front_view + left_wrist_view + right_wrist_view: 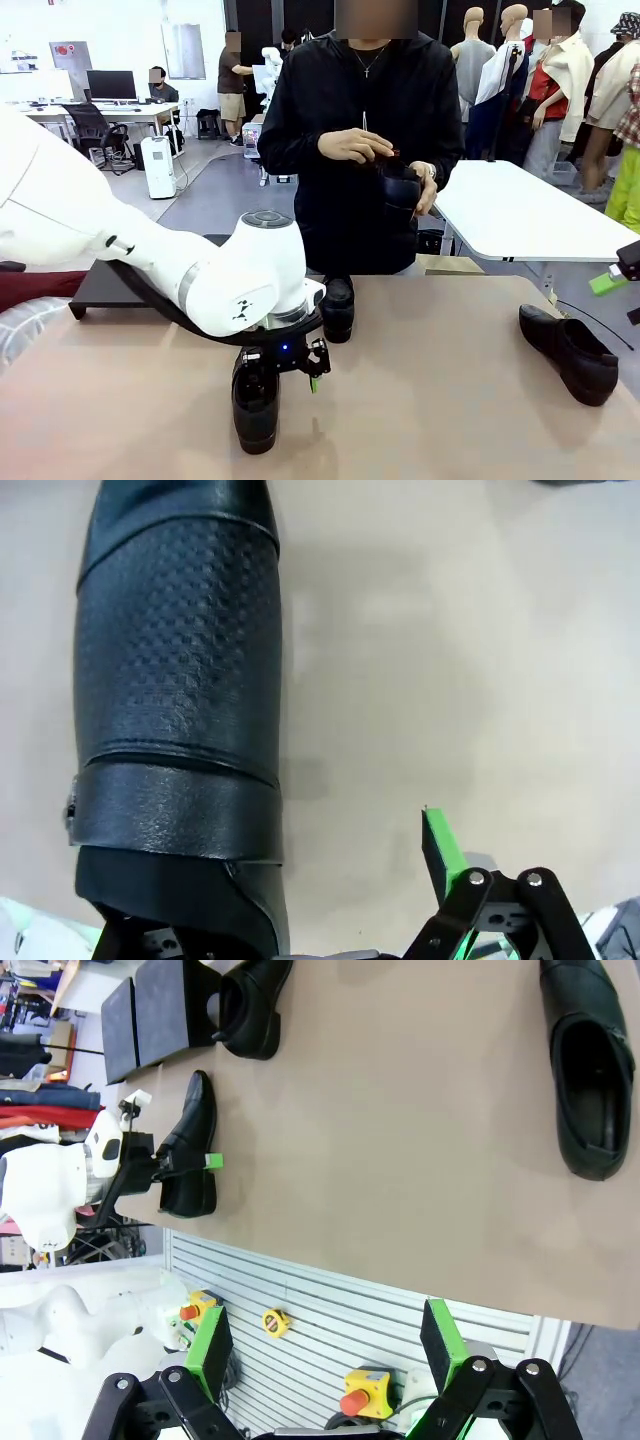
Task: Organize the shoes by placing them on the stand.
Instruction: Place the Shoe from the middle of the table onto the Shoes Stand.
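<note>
floor [215, 195]: grey | wall [130, 30]: white | left: desk [100, 112], monitor [111, 84], black chair [90, 128] | right: white table [530, 215]

Bright, even indoor light, soft shadows, sharp focus (wide-angle bowing at wrist-view edges)

Your tan table [450, 420] bears the black stand [110, 285] far left. Also a near shoe [255, 425], middle shoe [337, 308], right shoe [570, 352].
</note>
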Controlling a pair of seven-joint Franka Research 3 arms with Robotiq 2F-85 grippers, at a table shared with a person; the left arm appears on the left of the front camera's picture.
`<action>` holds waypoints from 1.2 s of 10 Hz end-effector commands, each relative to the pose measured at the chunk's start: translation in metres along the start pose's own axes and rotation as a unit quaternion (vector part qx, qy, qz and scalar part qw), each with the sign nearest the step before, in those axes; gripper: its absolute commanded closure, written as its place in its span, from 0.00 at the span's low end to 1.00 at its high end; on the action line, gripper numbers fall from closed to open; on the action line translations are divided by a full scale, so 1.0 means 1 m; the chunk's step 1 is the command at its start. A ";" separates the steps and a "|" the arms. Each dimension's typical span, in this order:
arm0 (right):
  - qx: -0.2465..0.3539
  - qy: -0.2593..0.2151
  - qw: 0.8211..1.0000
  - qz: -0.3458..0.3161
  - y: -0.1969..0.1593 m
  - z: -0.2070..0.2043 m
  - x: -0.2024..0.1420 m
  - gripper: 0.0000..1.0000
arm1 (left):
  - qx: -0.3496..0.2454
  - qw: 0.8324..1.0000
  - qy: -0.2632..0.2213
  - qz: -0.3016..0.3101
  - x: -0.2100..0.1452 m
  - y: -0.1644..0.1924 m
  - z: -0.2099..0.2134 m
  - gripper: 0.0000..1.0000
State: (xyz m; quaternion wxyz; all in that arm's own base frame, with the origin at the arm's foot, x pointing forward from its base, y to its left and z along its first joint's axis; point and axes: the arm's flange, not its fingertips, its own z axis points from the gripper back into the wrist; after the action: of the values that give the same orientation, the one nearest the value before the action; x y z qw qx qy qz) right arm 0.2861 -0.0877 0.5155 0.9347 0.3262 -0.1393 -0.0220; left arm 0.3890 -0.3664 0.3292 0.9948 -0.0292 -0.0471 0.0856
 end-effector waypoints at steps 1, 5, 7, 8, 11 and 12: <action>0.015 -0.002 1.000 -0.006 0.003 0.002 0.002 0.00 | 0.022 0.999 -0.026 0.013 0.002 -0.010 0.002 1.00; 0.015 -0.002 1.000 -0.006 0.003 0.002 0.002 0.00 | 0.037 0.999 -0.032 0.015 0.000 -0.005 0.006 1.00; 0.015 -0.002 1.000 -0.006 0.003 0.002 0.002 0.00 | 0.042 0.999 -0.031 0.008 -0.002 -0.005 0.008 1.00; 0.015 -0.002 1.000 -0.006 0.003 0.002 0.002 0.00 | 0.037 0.999 -0.033 0.006 -0.004 -0.003 0.009 1.00; 0.015 -0.002 1.000 -0.006 0.003 0.002 0.002 0.00 | 0.039 0.998 -0.053 0.004 -0.010 0.010 0.019 1.00; 0.015 -0.002 1.000 -0.006 0.003 0.002 0.002 0.00 | 0.032 0.998 -0.053 -0.014 -0.018 0.020 0.027 1.00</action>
State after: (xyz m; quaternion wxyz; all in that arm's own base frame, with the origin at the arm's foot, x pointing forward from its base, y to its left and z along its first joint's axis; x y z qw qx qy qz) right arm 0.2861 -0.0877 0.5154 0.9347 0.3262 -0.1392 -0.0220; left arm 0.3796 -0.3619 0.3469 0.9934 0.0074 -0.0758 0.0858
